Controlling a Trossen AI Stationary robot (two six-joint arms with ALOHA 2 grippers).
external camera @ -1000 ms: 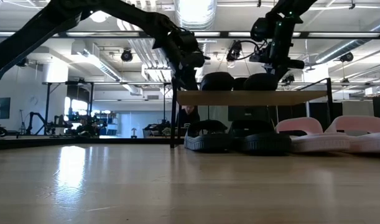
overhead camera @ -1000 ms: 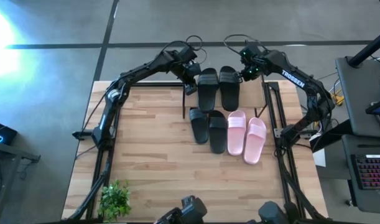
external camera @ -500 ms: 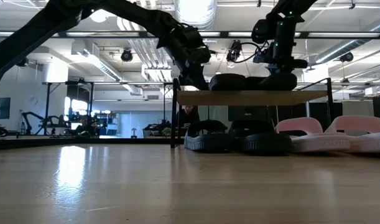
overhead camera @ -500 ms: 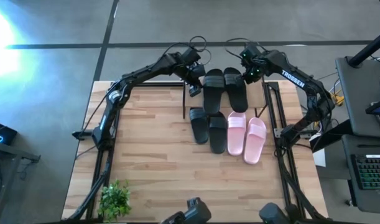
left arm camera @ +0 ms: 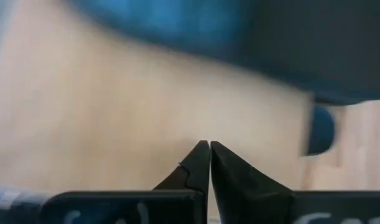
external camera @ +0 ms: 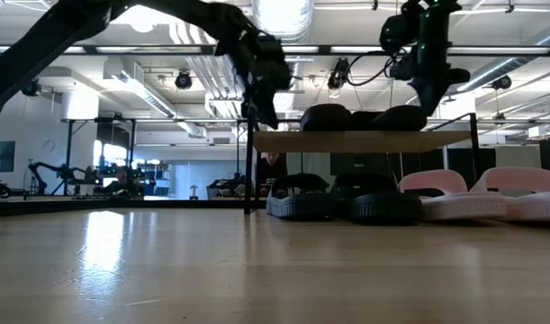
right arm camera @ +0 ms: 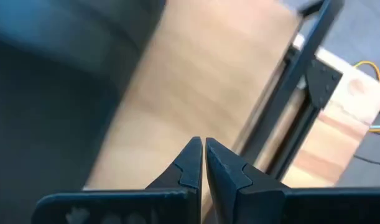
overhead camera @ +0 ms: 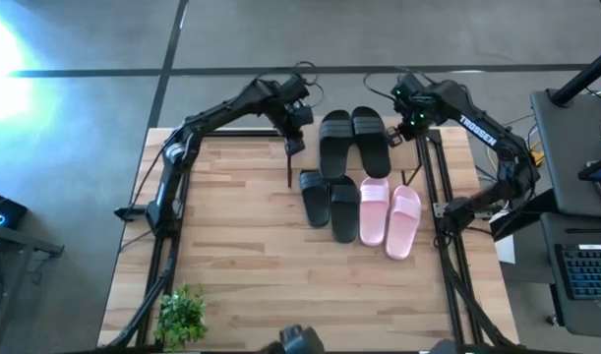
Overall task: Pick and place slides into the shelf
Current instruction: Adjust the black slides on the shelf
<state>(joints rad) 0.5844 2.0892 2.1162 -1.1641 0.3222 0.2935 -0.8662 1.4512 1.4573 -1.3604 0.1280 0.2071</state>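
I see two black slides resting on shelf top. Left gripper and right gripper flank them, fingers pressed together, empty. Black pair and pink pair wait on table. Likely light, flexible, grippy foam; I'd pinch wide strap.

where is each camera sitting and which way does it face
High: overhead, looking down on the shelf, slides and both arms.
Low: table height, looking level at the shelf; both arms drop in.
Left wrist: over shelf wood, left gripper shut.
Right wrist: over shelf edge, right gripper shut.
High and low share the pink slides.
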